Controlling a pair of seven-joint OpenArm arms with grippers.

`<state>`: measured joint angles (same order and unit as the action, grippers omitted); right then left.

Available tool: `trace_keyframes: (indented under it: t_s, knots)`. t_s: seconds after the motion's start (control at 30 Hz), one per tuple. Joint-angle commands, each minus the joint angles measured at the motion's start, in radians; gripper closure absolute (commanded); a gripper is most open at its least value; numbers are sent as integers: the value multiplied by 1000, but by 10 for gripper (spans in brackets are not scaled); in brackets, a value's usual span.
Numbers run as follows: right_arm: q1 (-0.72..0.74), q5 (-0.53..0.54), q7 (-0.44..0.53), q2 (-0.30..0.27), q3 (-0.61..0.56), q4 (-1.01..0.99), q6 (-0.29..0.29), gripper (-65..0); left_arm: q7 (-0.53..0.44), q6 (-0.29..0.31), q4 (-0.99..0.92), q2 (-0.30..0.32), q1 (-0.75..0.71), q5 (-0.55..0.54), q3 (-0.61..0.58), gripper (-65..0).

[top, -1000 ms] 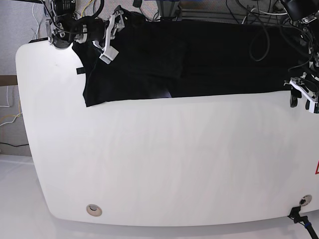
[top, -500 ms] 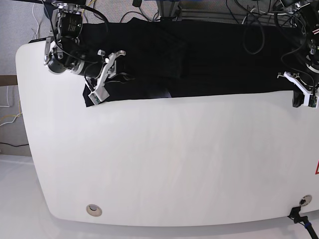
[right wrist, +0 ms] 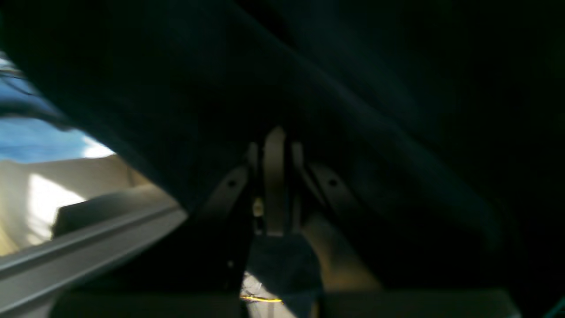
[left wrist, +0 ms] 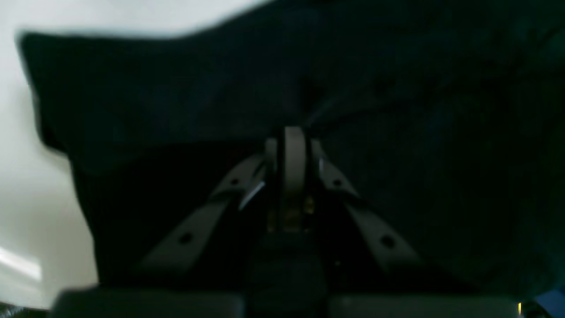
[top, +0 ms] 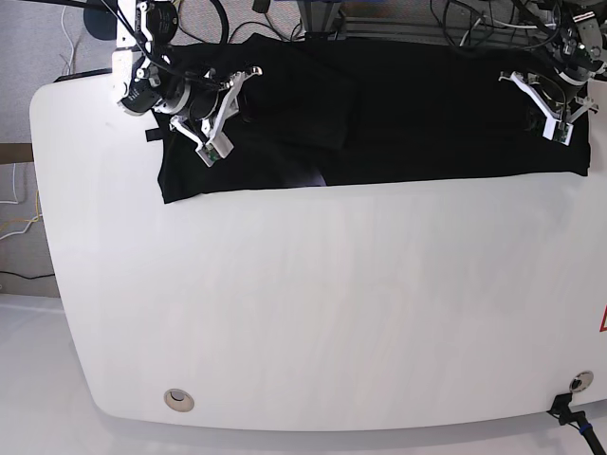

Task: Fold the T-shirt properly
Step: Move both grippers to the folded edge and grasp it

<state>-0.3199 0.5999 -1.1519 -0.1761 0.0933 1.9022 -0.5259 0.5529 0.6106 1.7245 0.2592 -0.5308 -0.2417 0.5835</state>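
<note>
The T-shirt lies spread on the far part of the white desk, plain black side up, as a wide band from the left side to the right edge; its near hem runs almost straight across the desk; one small glossy fold shows at this hem near the middle. The right gripper stands over the left end of the cloth, near the sleeve; in the right wrist view its jaws are pressed together and black cloth drapes over and around them, so they seem to pinch a fold of the T-shirt. The left gripper stands over the right end of the cloth, close to the far corner of the desk; in the left wrist view its jaws are also pressed together, their tips at a wrinkle of the cloth, which gathers there; the desk shows pale at the left side of this view. Cables hang behind the desk.
</note>
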Motion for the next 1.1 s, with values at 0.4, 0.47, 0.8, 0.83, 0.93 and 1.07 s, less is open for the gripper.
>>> trace_keyframes:
  t_s: [0.4,0.47,0.8,0.83,0.93,1.07]
  knots:
    - [118,-97,211,-87,3,-313,-7,0,-17,-5,-260,19,228,98,-141,0]
    - [152,-93,234,-106,3,-378,-7,0,-17,-5,-283,19,254,98,-142,0]
    - [189,-97,261,-122,1,-416,-7,0,-12,25,-186,25,312,83,-138,-8]
    - [195,-94,261,-122,1,-416,-7,0,-4,45,-176,25,312,61,-138,-122]
    - [198,-93,261,-121,1,-416,-7,0,95,71,-114,48,332,-26,-78,-386]
    - [199,-94,261,-121,0,-416,-7,0,184,71,-53,53,384,-61,-23,-369]
